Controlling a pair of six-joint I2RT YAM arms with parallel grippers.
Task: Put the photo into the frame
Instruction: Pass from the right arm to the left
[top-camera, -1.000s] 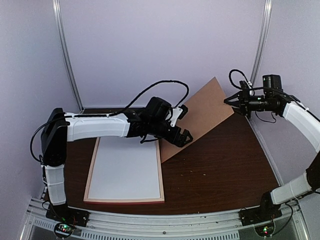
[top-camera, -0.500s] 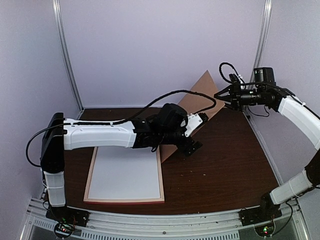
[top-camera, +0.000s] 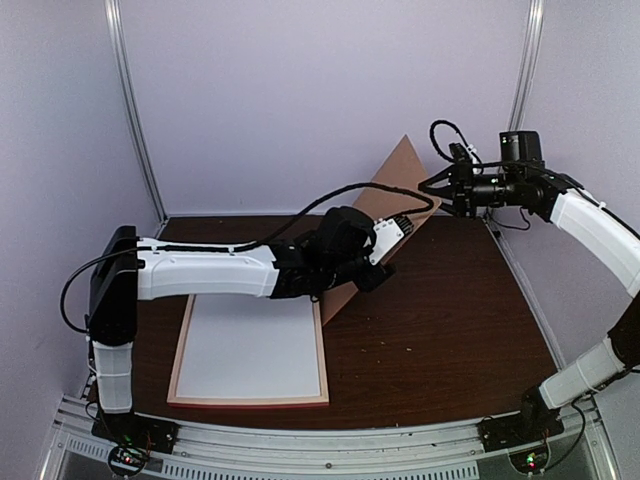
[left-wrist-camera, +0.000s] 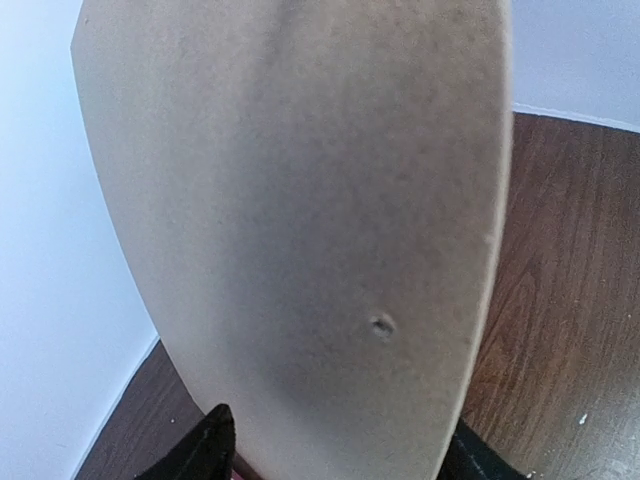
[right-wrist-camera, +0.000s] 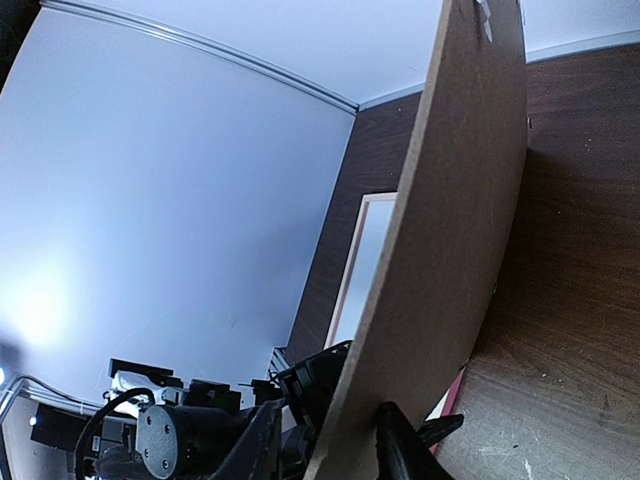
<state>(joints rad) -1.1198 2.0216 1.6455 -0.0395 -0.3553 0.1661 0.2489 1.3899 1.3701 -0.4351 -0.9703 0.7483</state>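
Frame (top-camera: 248, 401) — lying flat on table (top-camera: 440, 330) | pale wood bars | white infill

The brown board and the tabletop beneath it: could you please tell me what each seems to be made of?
The brown board looks like hardboard or MDF: matte, finely speckled, no grain, one small dent. The tabletop looks like dark wood or wood-look laminate, faintly glossy, with streaky grain; which one is unclear.

Left arm (top-camera: 200, 272) and right arm (top-camera: 600, 225) have white shells, black joints and looping black cables (top-camera: 330, 195). Left gripper (top-camera: 372, 277) and right gripper (top-camera: 430, 187) are black.
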